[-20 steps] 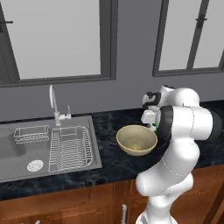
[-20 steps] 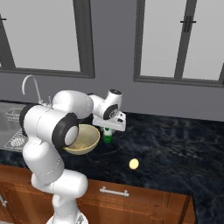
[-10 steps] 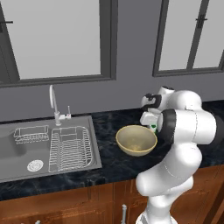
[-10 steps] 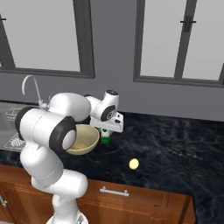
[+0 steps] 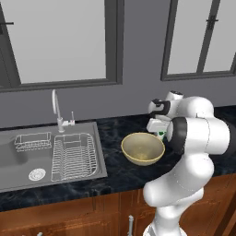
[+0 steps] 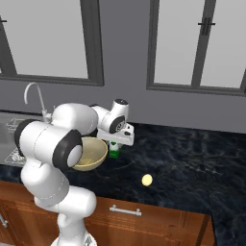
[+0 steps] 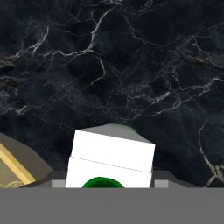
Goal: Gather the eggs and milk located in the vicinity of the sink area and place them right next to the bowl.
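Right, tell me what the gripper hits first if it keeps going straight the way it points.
The milk: it sits directly ahead of the gripper, between the fingers it seems. Beyond it lies the dark counter.

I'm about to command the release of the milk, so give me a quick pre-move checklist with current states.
1. Milk sits between the tool's fingers: ok, seen in the hand view.
2. Milk upright: ok, white carton with green cap up.
3. Milk resting on the counter: cannot tell, its base is hidden.
4. Milk right beside the bowl: ok, the bowl's rim shows at the hand view's left edge.
5. Egg gathered next to the bowl: not ok, it lies apart on the counter.
6. Tool's fingers clamped or loose: cannot tell.
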You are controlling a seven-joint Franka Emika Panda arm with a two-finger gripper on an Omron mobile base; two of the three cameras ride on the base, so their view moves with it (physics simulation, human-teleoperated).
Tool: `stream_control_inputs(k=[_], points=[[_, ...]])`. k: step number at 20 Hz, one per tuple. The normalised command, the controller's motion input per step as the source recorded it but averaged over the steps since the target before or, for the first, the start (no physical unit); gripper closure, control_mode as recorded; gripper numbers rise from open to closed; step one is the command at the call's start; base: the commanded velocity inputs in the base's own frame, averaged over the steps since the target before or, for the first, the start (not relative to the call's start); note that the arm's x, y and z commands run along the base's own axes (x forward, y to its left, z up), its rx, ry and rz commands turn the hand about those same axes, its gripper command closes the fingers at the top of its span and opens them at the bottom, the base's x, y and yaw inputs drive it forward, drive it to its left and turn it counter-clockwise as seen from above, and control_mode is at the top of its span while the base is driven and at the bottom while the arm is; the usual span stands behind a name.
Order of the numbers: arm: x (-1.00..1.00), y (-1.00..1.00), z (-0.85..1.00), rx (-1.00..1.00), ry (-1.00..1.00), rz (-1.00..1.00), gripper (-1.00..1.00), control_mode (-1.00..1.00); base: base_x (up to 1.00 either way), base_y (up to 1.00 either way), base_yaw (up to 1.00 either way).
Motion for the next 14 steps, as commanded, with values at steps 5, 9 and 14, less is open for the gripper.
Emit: stream_control_inputs(k=[5,9,14], points=[[-0.05,0.02,0.0,0.0,0.0,0.0,-1.0,-1.0,0.0,0.0,0.0],[-0.03,0.0,0.0,0.0,0.0,0.0,-1.0,-1.0,0.0,0.0,0.0],[0.0,0.0,0.0,0.0,0.0,0.0,-1.0,-1.0,0.0,0.0,0.0]])
